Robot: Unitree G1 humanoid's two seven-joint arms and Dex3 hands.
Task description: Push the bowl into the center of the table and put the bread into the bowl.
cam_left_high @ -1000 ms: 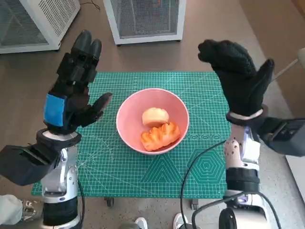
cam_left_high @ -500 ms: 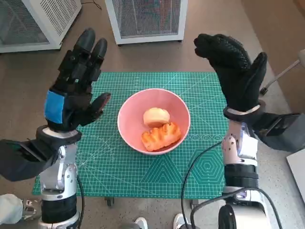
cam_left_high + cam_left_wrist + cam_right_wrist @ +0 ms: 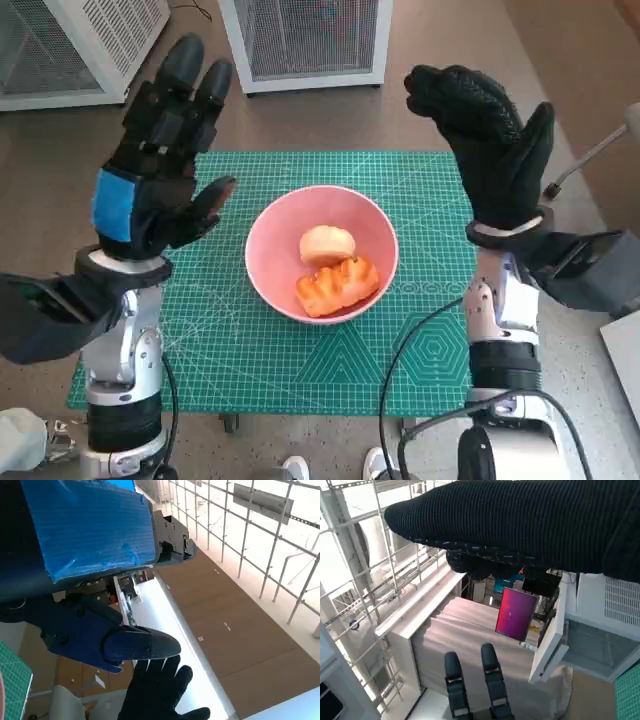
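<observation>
A brown floor (image 3: 70,140) with two white mesh-fronted cabinets (image 3: 305,40) along its far edge frames the small tabletop (image 3: 420,350), which is covered by a green cutting mat (image 3: 240,340) printed with a pale grid.

We hold both arms raised over that mat, one to either side. Our left hand (image 3: 160,165), black with blue tape (image 3: 115,205) across its back, is lifted above the mat's left part with its fingers (image 3: 190,85) stretched upward and apart and its thumb pointing toward the middle; it has hold of nothing. Our right hand (image 3: 490,150), in the black knitted glove, stands above the mat's right edge, palm turned inward, fingers spread and curling slightly at the tips, likewise empty. In the left wrist view the taped back fills the upper part and the gloved right hand (image 3: 160,695) shows beyond it, fingers apart.

Between our two hands, touching neither, the pink bowl (image 3: 275,235) rests near the middle of the mat. Inside it lie two pieces of bread: an orange-brown ridged bread (image 3: 338,285) toward our side, and just behind it, touching it, a smaller pale round roll (image 3: 327,243).

A black cable (image 3: 405,345) loops up from our right forearm.
</observation>
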